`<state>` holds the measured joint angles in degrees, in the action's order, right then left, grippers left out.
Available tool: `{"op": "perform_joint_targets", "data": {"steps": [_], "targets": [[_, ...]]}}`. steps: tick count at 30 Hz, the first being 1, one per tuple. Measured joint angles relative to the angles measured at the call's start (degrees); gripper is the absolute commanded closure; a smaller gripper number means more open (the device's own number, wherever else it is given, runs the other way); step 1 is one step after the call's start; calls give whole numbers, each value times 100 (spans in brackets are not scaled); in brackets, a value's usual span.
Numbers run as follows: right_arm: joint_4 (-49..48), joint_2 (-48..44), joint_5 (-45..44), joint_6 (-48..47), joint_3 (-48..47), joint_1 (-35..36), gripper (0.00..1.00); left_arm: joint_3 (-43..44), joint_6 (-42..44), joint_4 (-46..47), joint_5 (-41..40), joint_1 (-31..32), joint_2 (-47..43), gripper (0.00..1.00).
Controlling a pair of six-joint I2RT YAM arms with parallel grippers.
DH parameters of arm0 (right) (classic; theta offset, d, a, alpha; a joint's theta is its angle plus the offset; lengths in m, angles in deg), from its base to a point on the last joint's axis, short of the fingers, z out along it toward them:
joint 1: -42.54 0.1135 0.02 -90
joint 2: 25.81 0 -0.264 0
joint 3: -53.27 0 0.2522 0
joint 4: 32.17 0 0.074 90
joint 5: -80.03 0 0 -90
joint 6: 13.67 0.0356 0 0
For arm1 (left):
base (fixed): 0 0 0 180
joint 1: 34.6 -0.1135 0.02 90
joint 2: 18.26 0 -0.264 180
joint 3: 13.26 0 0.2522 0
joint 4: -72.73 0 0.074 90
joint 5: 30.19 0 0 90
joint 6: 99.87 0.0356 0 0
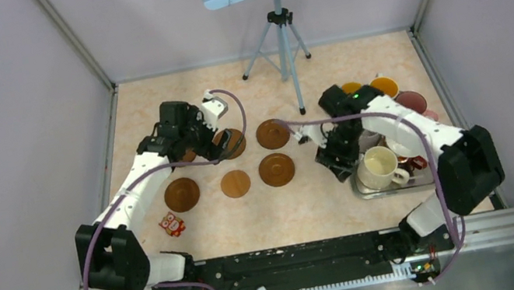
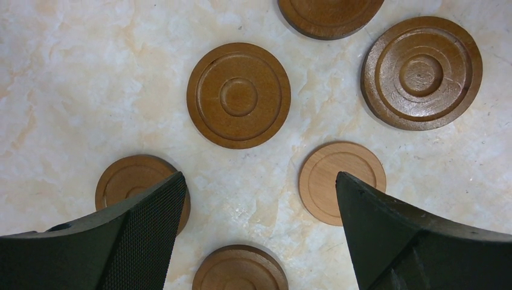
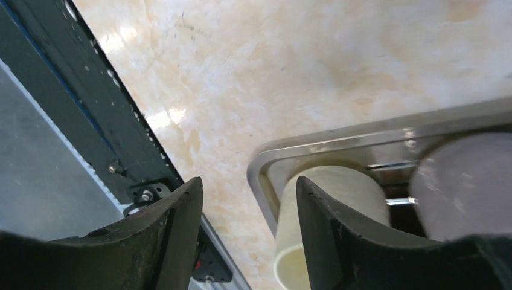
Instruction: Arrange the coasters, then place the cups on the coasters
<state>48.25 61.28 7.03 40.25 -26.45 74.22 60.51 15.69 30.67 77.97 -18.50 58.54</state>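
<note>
Five coasters [image 1: 276,169] show plainly from above in two loose rows, with a sixth half under the left gripper [image 1: 221,139]. The mugs [image 1: 384,86] cluster at the steel tray [image 1: 388,191] on the right, none on a coaster yet. From the left wrist, the jaws are spread wide and empty above the discs. From the right wrist, the right gripper [image 3: 249,205] is parted and holds nothing, one finger just beside the cream mug [image 3: 344,193]. Closing askew, I judge, could clip the tray rim or tip that mug.

top: high, looking down | left wrist: near, straight down — coasters [image 2: 238,95] shared with top | right wrist: near, oblique — tray [image 3: 314,144]
</note>
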Motion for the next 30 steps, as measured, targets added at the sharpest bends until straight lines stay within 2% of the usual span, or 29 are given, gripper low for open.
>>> {"op": "perform_joint_targets", "data": {"steps": [3,7,13,18,23,30], "targets": [[269,-236,494,-179,-623,-621,31,68,-22,-13,55,0,52,1],[538,-466,942,-522,-1534,-1849,26,120,-46,-87,166,0,74,1],[1082,-590,1202,-1333,-2208,-3967,25,142,-114,-350,334,0,74,1],[1510,-107,1228,-2131,-2833,-5635,27,140,-144,-564,560,0,72,1],[1561,590,1047,-2800,-3049,-6360,30,127,-170,-632,719,0,33,1],[890,896,857,-3252,-2544,-6492,31,127,-212,-647,881,0,17,1]]}}
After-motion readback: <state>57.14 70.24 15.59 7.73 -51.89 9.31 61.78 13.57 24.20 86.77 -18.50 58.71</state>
